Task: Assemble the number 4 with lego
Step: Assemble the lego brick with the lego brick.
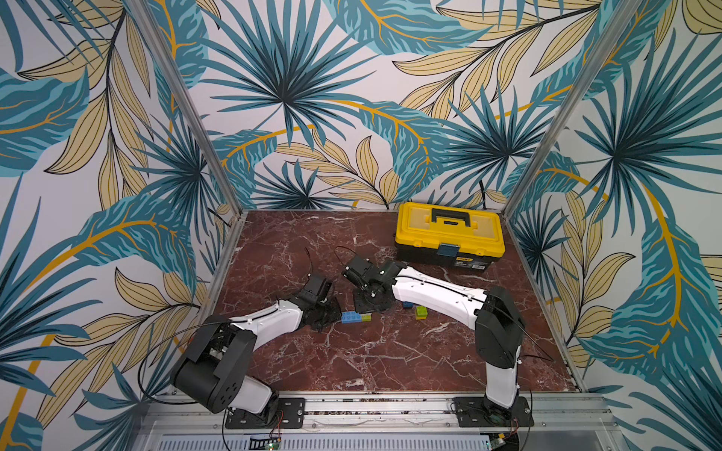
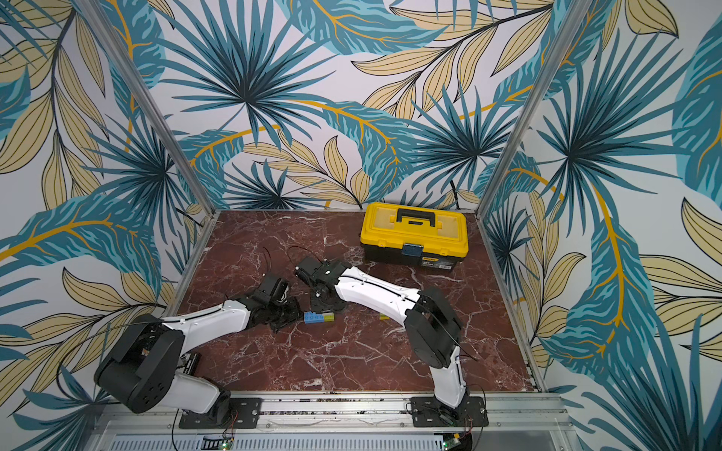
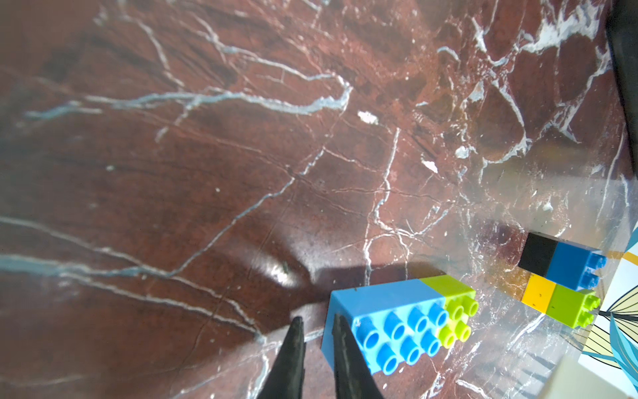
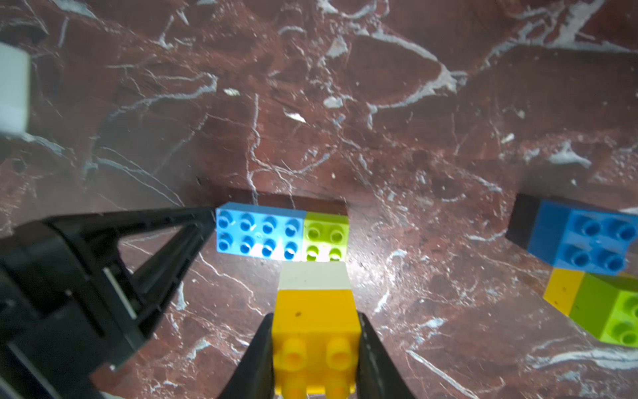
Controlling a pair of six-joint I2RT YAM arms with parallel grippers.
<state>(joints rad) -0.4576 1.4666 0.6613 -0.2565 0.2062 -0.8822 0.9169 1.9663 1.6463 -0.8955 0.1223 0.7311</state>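
In both top views, the long blue brick is lying near the middle of the tabletop, with a lime brick joined to 1 end. The left end effector is sitting low at the blue end. The right end effector is pointing down just behind the lime end. A toolbox is standing at the back right, well apart. A short blue brick and a 2nd lime brick are showing beside the right arm.

In the left wrist view, the left end effector is slightly open, with nothing between its 2 fingers. 1 finger is lying against the end of the long blue brick. That brick and the lime brick are lying flat, studs facing up. Apart from them, a black brick is joined to the short blue brick. Just beside that pair, a 2nd yellow brick is joined to the 2nd lime brick.

In the right wrist view, the right end effector is grasping a yellow brick by its sides. A white brick is joined to the yellow brick's far end and is showing right beside the lime brick. I cannot tell whether it is seated. The left end effector is touching the far end of the long blue brick.
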